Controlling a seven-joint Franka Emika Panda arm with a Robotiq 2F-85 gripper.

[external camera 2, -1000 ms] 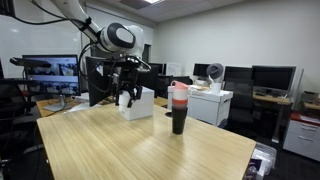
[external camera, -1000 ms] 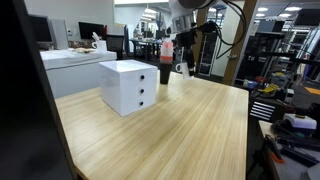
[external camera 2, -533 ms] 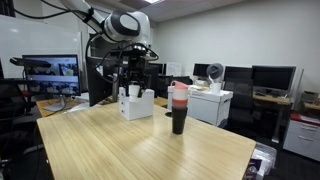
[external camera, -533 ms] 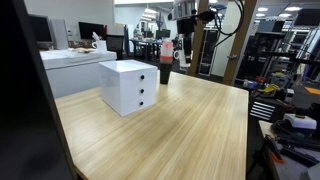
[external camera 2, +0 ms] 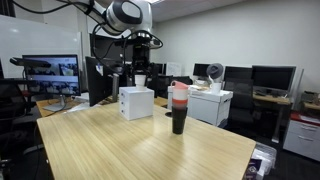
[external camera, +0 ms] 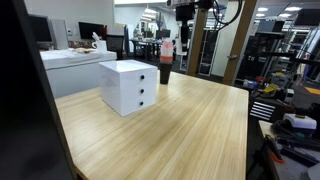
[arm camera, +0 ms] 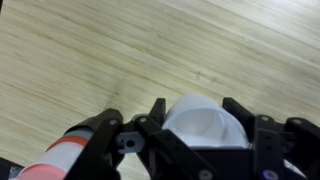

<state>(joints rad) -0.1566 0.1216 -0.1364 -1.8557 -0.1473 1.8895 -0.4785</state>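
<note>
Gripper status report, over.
Gripper high above table. White object between its jaws, grip unclear. White box and dark cup below, apart.

Wide open wooden tabletop [external camera: 190, 130] up front; only the white drawer box [external camera: 129, 86] and the dark tumbler [external camera 2: 179, 107] stand apart, passable gap between them.

Office-lab: monitors [external camera 2: 50, 72], desks [external camera 2: 215, 98], equipment racks [external camera: 262, 55]
</note>
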